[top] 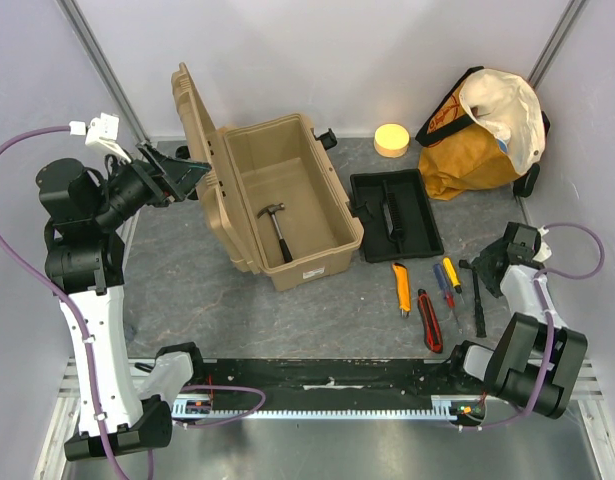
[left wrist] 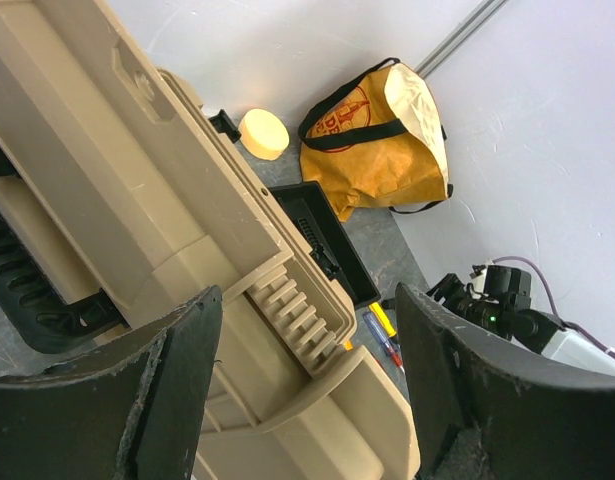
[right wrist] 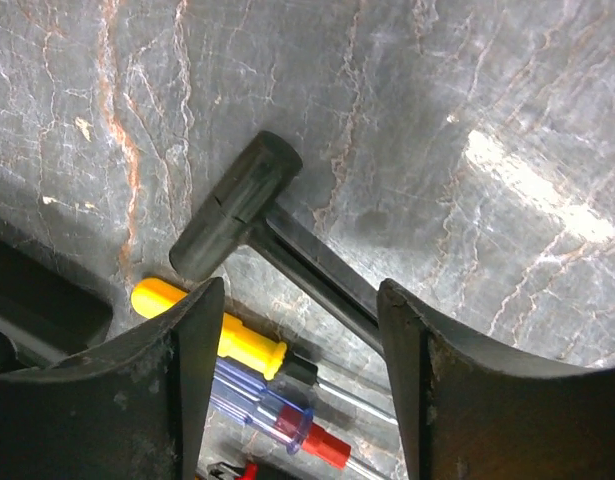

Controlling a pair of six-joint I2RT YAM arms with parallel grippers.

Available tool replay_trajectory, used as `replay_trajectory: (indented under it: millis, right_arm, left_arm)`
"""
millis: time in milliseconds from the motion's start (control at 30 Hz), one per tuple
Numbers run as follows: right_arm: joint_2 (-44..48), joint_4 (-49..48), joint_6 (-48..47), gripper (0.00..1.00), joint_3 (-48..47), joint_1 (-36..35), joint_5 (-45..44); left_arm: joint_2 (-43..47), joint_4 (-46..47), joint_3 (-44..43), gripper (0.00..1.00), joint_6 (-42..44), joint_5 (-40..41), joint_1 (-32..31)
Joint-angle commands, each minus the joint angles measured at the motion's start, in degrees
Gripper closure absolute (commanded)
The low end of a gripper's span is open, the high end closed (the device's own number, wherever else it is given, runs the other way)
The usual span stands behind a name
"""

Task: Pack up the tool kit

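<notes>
The left tool (left wrist: 307, 300), fingers apart, hovers clear of the raised lid (top: 202, 150) of the tool kit (top: 287, 190), which stands open by itself so the box directly ahead of it can be loaded. A hammer (top: 277, 228) lies inside. That arm stands tall, its forearm reaching across level. Well apart from the kit, the right tool (right wrist: 299, 290) points down at the table (top: 327, 310), fingers parted astride the handle of a black mallet (right wrist: 237, 205). Screwdrivers (right wrist: 222, 340) lie just beside it. The mallet looks likely to be packed next. The right arm is folded low.
</notes>
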State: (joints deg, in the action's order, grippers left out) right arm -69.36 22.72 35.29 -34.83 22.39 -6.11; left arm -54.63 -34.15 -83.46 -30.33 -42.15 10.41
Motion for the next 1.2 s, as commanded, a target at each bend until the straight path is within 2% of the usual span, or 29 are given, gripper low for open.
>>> replay_trajectory:
  millis: [0, 167, 467, 600, 833, 1033, 1167]
  right_arm:
    - [3.9, 4.1, -2.0, 0.35, 0.7, 0.3, -1.4]
    - [3.5, 4.0, -2.5, 0.40, 1.4, 0.3, -1.4]
    - [-6.2, 0.3, -2.4, 0.39, -2.7, -0.5, -1.4]
    - [-9.2, -2.2, -2.4, 0.45, -3.1, -1.6, -1.8]
    - [-14.5, -5.5, -6.0, 0.69, -6.7, -4.0, -3.8]
    - [-15.8, -6.1, -7.9, 0.99, -8.7, -5.7, -5.7]
    - [-13.5, -5.1, -8.9, 1.00, -10.1, -8.8, -10.9]
  left_arm:
    - [0.8, 1.1, 0.3, 0.24, 1.8, 0.0, -0.2]
    - [0.5, 1.0, 0.4, 0.24, 2.2, -0.1, -0.2]
    - [-0.3, 1.1, -0.1, 0.24, 2.4, -0.4, -0.2]
    - [-0.4, 1.1, -0.1, 0.24, 2.4, -0.5, -0.2]
    - [-0.3, 0.8, -0.2, 0.24, 2.6, -0.4, -0.2]
    - [-0.3, 0.8, -0.3, 0.24, 2.7, -0.1, -0.2]
    - [-0.3, 0.8, -0.3, 0.24, 2.8, -0.1, -0.2]
